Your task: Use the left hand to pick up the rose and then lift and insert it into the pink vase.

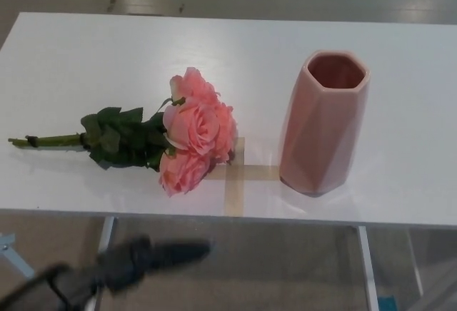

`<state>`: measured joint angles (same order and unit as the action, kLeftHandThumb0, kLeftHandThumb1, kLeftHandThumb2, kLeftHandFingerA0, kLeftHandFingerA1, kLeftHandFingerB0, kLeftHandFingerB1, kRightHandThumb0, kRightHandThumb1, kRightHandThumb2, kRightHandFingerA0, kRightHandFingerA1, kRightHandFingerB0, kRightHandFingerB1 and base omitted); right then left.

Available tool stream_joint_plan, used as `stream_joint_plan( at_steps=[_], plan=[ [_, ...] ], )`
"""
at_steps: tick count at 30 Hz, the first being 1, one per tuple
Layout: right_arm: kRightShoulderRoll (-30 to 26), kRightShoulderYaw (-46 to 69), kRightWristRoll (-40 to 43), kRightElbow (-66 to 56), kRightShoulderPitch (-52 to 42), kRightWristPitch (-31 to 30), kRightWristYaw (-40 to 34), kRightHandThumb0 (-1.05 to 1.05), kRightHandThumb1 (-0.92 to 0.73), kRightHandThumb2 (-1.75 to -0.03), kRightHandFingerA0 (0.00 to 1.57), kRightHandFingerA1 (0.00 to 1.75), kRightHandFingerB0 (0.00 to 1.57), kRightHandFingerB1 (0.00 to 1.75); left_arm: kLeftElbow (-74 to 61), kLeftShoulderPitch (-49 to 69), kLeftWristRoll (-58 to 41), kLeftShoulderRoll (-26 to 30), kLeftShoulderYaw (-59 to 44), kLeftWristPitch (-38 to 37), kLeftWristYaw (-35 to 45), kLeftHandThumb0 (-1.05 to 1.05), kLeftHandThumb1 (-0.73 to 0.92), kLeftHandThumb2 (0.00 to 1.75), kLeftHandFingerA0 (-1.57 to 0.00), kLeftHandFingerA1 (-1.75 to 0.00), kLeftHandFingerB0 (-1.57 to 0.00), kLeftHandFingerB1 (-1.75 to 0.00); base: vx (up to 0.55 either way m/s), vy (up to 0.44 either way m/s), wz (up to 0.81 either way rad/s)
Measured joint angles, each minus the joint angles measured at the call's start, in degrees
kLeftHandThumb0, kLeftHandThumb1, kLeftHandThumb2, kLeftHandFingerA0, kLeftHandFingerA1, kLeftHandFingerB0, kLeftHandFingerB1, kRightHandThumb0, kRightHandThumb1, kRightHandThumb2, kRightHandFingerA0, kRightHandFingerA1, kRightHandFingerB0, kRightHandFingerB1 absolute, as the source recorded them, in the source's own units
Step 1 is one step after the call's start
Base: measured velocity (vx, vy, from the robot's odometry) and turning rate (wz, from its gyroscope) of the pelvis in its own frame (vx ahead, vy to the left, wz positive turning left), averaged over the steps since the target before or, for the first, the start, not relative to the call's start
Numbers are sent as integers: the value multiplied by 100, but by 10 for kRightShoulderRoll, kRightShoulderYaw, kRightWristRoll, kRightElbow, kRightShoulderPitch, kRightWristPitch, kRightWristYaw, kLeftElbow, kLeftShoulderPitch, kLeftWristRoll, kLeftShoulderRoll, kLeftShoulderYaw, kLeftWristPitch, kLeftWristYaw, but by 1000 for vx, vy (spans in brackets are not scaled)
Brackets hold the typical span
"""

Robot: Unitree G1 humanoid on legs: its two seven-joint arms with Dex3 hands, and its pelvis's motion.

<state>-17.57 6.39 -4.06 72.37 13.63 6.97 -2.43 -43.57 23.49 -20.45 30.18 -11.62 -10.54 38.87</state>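
We count one rose bunch (pixel 189 134) with about four blooms, one pink vase (pixel 323 122), one table (pixel 86 54), one blurred hand (pixel 136 259).

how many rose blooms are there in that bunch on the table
4 rose blooms: one at the top, one in the middle, one at the right behind it, one nearest the table's front edge. Others could be hidden behind them.

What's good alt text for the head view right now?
A bunch of pink roses lies on its side on a white table, stems pointing left, with an upright pink vase standing apart to its right. A blurred black left hand shows at the bottom left, below the table's near edge; tape marks a cross between roses and vase.
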Motion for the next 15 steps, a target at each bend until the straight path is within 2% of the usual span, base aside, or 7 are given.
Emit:
stream_joint_plan(
  at_steps=[7,10,11,12,13,14,15],
  plan=[
    [-3,-2,0,2,0,1,-1,-24,-52,-55,72,51,60,45,20,-151,51,2,-13,26,-52,-42,37,64,-7,-22,-8,-32,0,0,0],
    [-3,-2,0,2,1,1,-1,-23,-52,-55,72,51,60,45,56,-206,85,6,-6,32,-65,-47,41,53,0,-19,-10,-27,0,0,0],
    [-3,-2,0,2,1,1,-1,-24,-52,-55,72,51,60,45,70,-222,97,8,-3,34,-69,-51,33,71,0,-13,-5,-28,0,0,0],
    [-3,-3,0,2,1,1,-1,-24,-52,-55,72,51,60,45,82,-235,107,10,0,36,-72,-51,33,71,0,-13,-5,-28,0,0,0],
    [-3,-3,0,2,1,1,-1,-24,-52,-55,72,51,60,45,92,-247,116,12,3,37,-75,-60,40,55,0,-13,-7,-26,0,0,0],
    [-3,-3,0,2,1,1,-1,-24,-52,-55,72,51,60,45,102,-258,125,16,6,38,-77,-62,39,55,0,-12,-6,-26,0,0,0],
    [-3,-3,0,2,1,1,-1,-24,-52,-55,72,51,60,45,114,-271,135,20,11,40,-80,-56,36,75,0,-6,-9,-24,0,0,0]
  ],
)
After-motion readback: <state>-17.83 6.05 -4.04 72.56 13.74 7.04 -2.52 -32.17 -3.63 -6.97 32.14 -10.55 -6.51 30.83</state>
